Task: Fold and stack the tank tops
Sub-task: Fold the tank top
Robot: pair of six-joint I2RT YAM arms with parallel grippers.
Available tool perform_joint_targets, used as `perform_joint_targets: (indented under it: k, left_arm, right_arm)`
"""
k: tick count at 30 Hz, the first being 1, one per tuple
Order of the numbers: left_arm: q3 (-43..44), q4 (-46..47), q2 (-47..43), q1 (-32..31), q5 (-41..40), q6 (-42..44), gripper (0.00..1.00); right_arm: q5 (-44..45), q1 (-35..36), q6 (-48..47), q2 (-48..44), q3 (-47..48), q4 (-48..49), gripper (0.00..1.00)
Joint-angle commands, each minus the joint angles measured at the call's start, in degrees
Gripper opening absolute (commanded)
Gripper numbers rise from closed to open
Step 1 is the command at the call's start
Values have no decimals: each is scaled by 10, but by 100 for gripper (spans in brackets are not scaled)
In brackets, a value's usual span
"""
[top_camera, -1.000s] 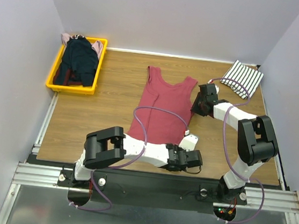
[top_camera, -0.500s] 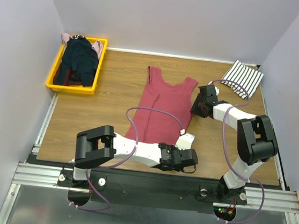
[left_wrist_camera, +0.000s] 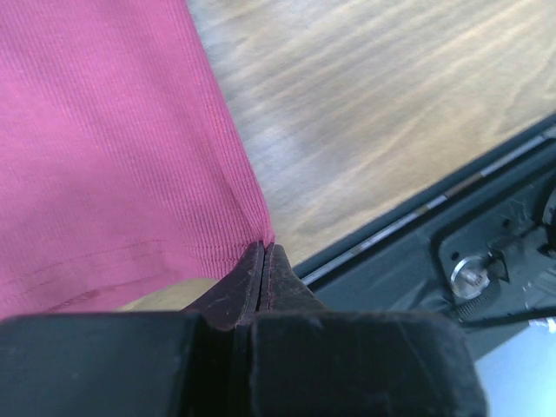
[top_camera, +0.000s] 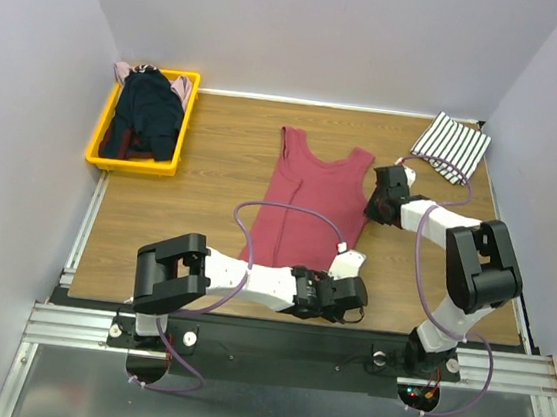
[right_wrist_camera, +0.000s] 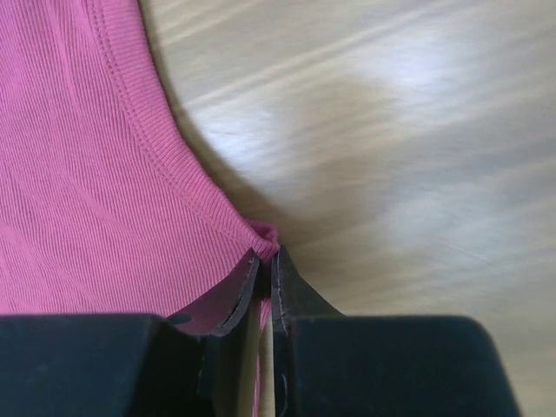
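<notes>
The dark red tank top [top_camera: 311, 207] lies flat on the wooden table, neck at the far end. My left gripper [top_camera: 344, 273] is shut on its near right hem corner [left_wrist_camera: 257, 228], close to the table's front edge. My right gripper [top_camera: 372, 201] is shut on its right side edge below the armhole [right_wrist_camera: 265, 234]. The white tank top with thin black stripes [top_camera: 451, 144] lies folded at the far right corner. Dark navy [top_camera: 146, 113] and pale pink [top_camera: 182, 87] tops sit in the yellow bin.
The yellow bin [top_camera: 100, 138] stands at the far left of the table. Purple cables loop over the red top and beside the right arm. The black front rail [left_wrist_camera: 486, 234] runs just beyond the table edge. White walls enclose three sides.
The right gripper has shifted the red top a little to the right. The left arm has drawn back toward the front edge.
</notes>
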Motion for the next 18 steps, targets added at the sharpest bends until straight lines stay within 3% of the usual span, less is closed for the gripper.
perform_joint_targets:
  k: [1, 8, 18]
  left_arm:
    - [17, 16, -22, -14, 14, 23, 0]
    - [-24, 40, -68, 5, 5, 8, 0]
    - [-153, 123, -149, 85, 59, -14, 0]
  right_arm:
    - [49, -20, -8, -49, -18, 10, 10]
    - [25, -21, -28, -73, 11, 4, 9]
    - [-22, -11, -35, 7, 125, -13, 9]
